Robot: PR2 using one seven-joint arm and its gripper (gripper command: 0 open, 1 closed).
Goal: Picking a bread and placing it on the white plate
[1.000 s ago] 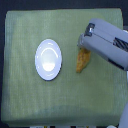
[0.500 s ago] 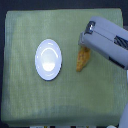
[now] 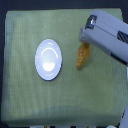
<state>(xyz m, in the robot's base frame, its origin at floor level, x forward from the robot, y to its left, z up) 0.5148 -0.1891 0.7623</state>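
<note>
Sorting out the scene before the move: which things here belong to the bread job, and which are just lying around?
Job:
bread
plate
gripper, above the bread's top end; fingers hidden

Lying about:
only the green cloth under it all

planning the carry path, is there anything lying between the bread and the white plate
Nothing: in the exterior view, only bare green woven cloth separates the elongated golden-brown bread from the oval glossy white plate.

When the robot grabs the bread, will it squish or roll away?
The bread looks bumpy and crusty, so it probably won't slip much. It is long with thin ends, so it may wobble rather than roll far. It looks light and may crumble if the gripper squeezes hard.
</note>
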